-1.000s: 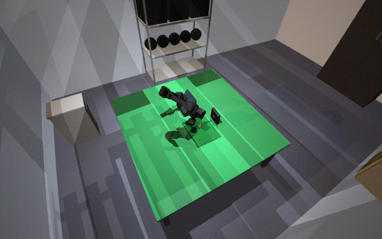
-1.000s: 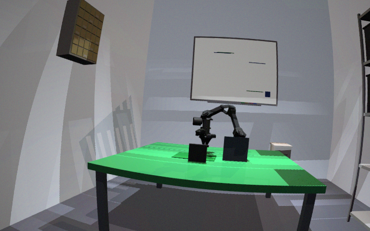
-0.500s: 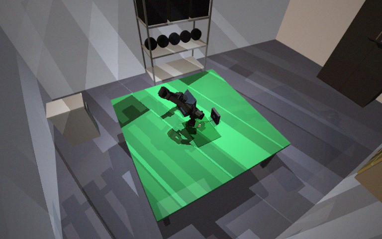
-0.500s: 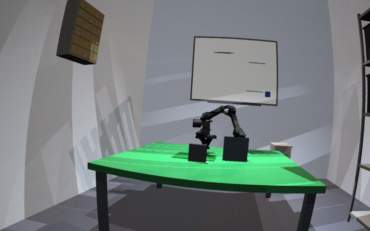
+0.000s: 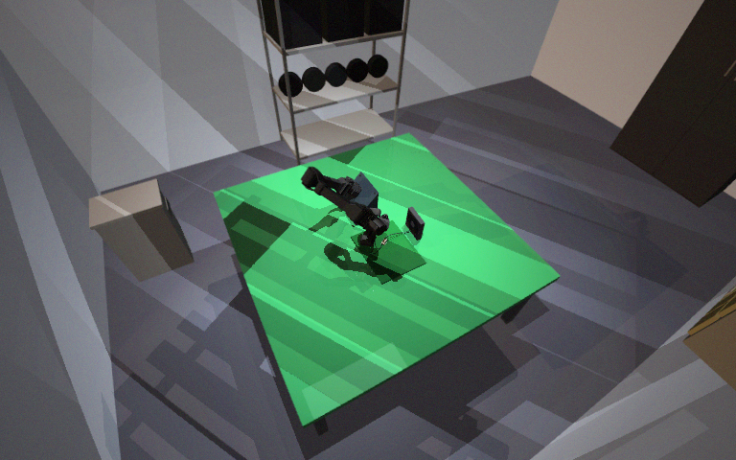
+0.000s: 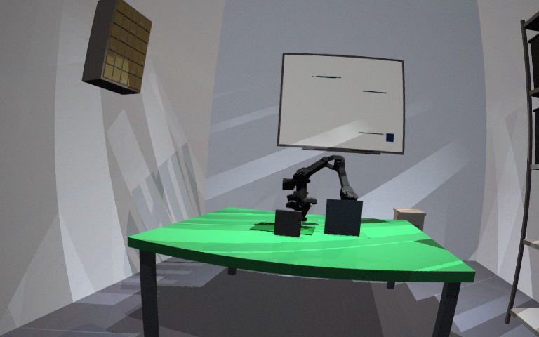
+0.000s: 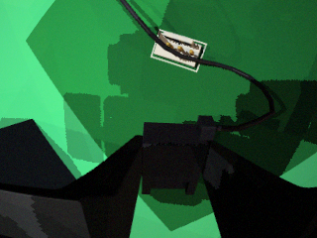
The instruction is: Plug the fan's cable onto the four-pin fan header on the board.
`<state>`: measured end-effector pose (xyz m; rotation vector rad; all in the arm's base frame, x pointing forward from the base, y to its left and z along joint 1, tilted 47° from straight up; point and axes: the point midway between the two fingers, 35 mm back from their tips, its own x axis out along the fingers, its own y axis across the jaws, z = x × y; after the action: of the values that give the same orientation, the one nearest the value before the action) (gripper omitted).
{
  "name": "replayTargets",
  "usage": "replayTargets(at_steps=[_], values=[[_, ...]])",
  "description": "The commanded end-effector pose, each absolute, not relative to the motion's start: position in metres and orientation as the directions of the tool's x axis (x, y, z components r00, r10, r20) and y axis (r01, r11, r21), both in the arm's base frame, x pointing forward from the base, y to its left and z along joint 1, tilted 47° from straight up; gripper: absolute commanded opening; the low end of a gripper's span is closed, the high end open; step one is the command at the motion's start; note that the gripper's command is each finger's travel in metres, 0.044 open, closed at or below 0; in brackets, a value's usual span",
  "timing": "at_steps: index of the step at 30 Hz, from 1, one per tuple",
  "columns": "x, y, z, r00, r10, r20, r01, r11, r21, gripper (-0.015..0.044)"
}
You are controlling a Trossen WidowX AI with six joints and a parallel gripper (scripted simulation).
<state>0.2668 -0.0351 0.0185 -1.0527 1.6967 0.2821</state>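
My gripper [image 7: 171, 144] [image 5: 369, 242] is shut on the fan cable's dark plug [image 7: 172, 162] and holds it above the dark green board [image 7: 225, 7] [image 5: 403, 256]. The four-pin header [image 7: 178, 50] [image 5: 382, 241], a small white block with gold pins, sits on the board ahead of the plug, apart from it. The black cable [image 7: 254, 79] runs from the top left across the header, loops round on the right and comes back to the plug. The black square fan [image 5: 415, 222] [image 6: 288, 222] stands upright beside the board. In the exterior view my fingertips show just right of the fan.
A dark box [image 6: 342, 217] [image 5: 366, 188] stands on the green table [image 5: 336, 335] [image 6: 302, 258] near the arm's base. A shelf rack [image 5: 336, 80] stands behind the table and a small cabinet [image 5: 135, 227] to its left.
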Motion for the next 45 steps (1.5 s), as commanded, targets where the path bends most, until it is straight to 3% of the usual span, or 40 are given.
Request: replayTargets(at_steps=[1, 22, 45], values=[[0.263, -0.036, 0.015, -0.040, -0.444, -0.895, -0.757, 0.598, -0.263, 0.0000], [0.257, -0.040, 0.001, 0.006, -0.185, -0.983, -0.770, 0.626, -0.123, 0.0000], [0.258, -0.042, -0.001, 0.160, 0.072, -0.984, -0.805, 0.587, -0.088, 0.0000]])
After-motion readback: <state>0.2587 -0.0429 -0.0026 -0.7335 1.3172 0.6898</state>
